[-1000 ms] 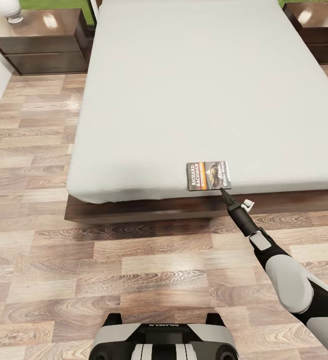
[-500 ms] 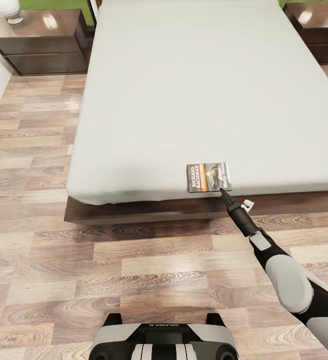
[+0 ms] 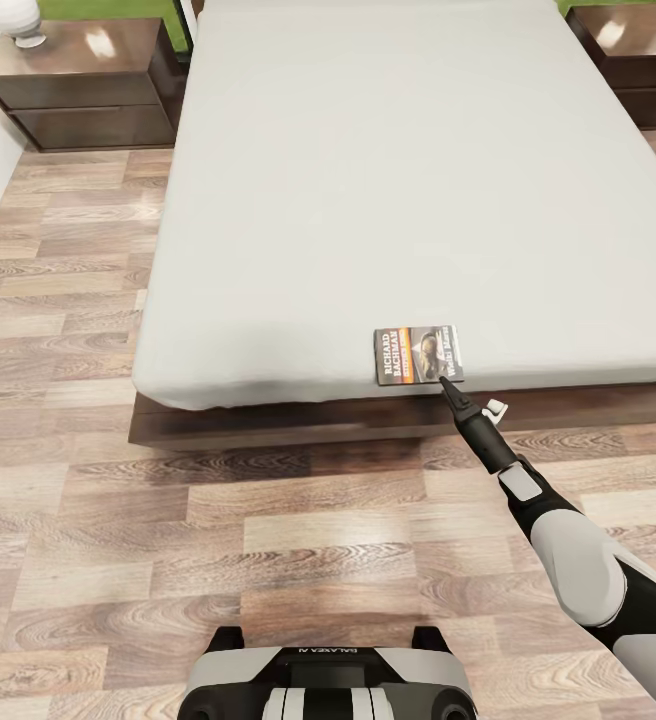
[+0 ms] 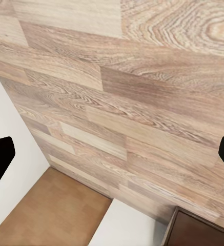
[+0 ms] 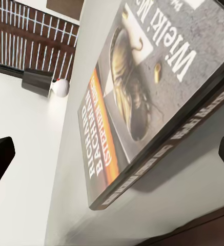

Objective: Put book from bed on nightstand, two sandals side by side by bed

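Plank floor (image 3: 88, 520), one bed (image 3: 368, 180), two nightstands, one book (image 3: 419, 353); right gripper (image 3: 450, 385) spread.

Matt pale cloth mattress (image 3: 368, 180), glossy dark wood nightstand (image 3: 78, 80), grained wood-plank floor (image 3: 98, 520), printed paper book (image 3: 418, 353).

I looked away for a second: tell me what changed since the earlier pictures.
Nothing visibly changed. The right hand stays at the near edge of the book, which lies where it was near the foot edge of the bed; its fingers are spread, nothing gripped.
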Controlling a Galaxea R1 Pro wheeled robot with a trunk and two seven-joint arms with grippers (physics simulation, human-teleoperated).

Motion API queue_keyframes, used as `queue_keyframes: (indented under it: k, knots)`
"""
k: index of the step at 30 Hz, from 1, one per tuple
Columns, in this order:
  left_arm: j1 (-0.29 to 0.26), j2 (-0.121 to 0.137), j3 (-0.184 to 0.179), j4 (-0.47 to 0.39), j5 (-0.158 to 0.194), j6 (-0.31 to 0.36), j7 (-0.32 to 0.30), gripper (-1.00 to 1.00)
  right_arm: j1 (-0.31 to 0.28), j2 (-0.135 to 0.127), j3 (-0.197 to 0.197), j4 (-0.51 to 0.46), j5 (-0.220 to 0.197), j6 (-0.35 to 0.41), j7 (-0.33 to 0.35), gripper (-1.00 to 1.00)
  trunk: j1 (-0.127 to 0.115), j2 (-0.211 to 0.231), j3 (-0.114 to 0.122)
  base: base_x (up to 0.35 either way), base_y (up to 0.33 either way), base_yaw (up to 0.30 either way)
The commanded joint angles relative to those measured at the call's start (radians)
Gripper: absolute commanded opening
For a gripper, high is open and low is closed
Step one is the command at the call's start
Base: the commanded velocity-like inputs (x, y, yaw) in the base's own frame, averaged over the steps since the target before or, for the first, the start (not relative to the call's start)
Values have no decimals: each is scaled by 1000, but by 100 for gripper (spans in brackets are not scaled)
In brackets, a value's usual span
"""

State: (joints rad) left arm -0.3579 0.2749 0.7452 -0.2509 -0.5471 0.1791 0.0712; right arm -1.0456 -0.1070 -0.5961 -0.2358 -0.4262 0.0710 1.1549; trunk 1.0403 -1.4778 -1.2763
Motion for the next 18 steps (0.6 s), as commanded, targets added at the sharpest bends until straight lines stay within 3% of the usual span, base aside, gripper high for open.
queue_keyframes:
  k: [1, 18]
  knots:
    - [0, 0, 3, -1, -4, 3, 1, 100, 0, 0, 2, 1, -9, 7, 3, 100, 0, 0, 0, 40, 39, 0]
    - [0, 0, 3, -1, -4, 3, 1, 100, 0, 0, 2, 1, -8, 7, -18, 100, 0, 0, 0, 29, 30, 0]
